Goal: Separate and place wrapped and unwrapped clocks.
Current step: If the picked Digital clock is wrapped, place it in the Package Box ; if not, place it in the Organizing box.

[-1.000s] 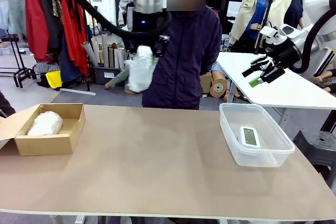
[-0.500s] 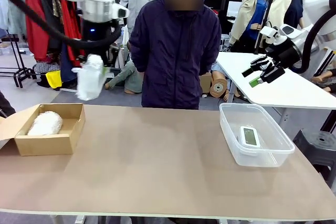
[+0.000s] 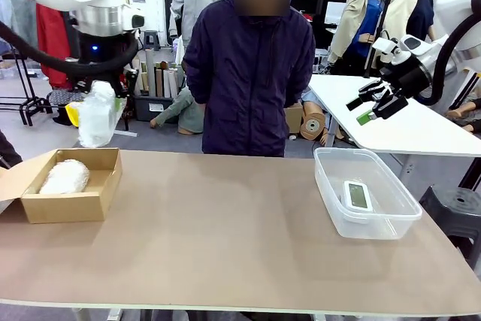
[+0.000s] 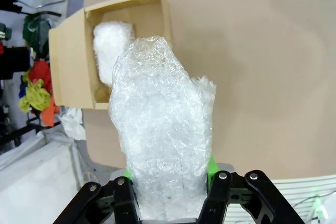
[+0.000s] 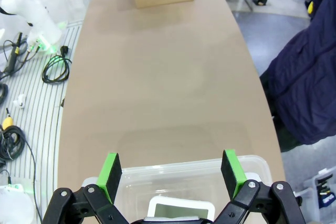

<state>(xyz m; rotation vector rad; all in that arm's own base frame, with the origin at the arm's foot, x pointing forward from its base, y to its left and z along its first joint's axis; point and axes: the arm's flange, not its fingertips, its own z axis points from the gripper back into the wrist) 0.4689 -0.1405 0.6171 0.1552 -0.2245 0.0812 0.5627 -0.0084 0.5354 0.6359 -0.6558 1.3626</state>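
My left gripper (image 3: pixel 100 95) hangs high above the table's left end, shut on a wrapped clock (image 3: pixel 96 116), a lumpy bundle in whitish plastic wrap. In the left wrist view the bundle (image 4: pixel 160 145) rises between the green pads (image 4: pixel 211 165), over the cardboard box (image 4: pixel 65 66). A second wrapped clock (image 3: pixel 65 176) lies inside the box (image 3: pixel 71 205). The unwrapped white clock (image 3: pixel 358 196) with a grey-green screen lies in the clear tub (image 3: pixel 391 219) at the right. My right gripper (image 3: pixel 370 105) stands open in the air above the tub (image 5: pixel 189 179); the clock (image 5: pixel 181 211) lies below it.
A person in a dark jacket (image 3: pixel 252 65) stands at the far side of the table, arms down. A white table (image 3: pixel 398 125) stands behind on the right. The brown tabletop (image 3: pixel 218 231) between box and tub is bare.
The left arm has carried the wrapped clock from in front of the person leftward and lower, to above the cardboard box. The right arm has not moved.
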